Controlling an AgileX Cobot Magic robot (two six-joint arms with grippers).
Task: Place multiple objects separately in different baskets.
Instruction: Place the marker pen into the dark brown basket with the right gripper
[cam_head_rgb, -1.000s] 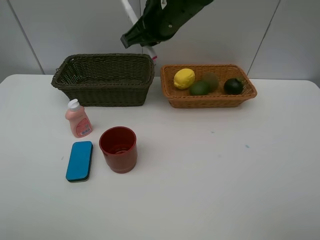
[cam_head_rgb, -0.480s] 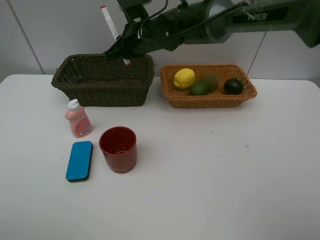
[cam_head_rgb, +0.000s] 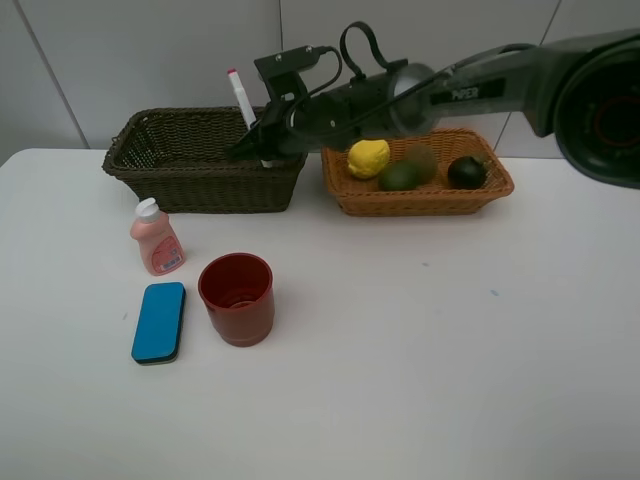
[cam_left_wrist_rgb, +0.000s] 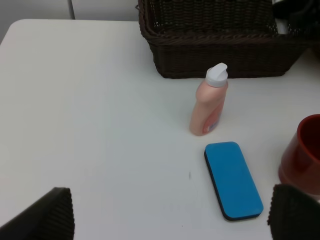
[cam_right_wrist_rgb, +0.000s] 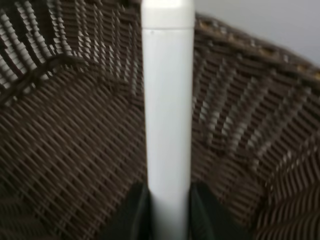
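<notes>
A white table (cam_head_rgb: 430, 340) carries five things directly. The dark olive-brown basket (cam_head_rgb: 205, 175) stands right beneath the right gripper (cam_head_rgb: 258, 146), toward the table's far side. The light orange-tan basket (cam_head_rgb: 420, 203) sits just beside it, under that gripper's arm. Well to the near side of the gripper, the pink bottle (cam_head_rgb: 156, 240) and the red cup (cam_head_rgb: 237, 297) stand upright and apart. The blue eraser (cam_head_rgb: 159, 320) lies flat just beside the cup, farthest from the gripper
</notes>
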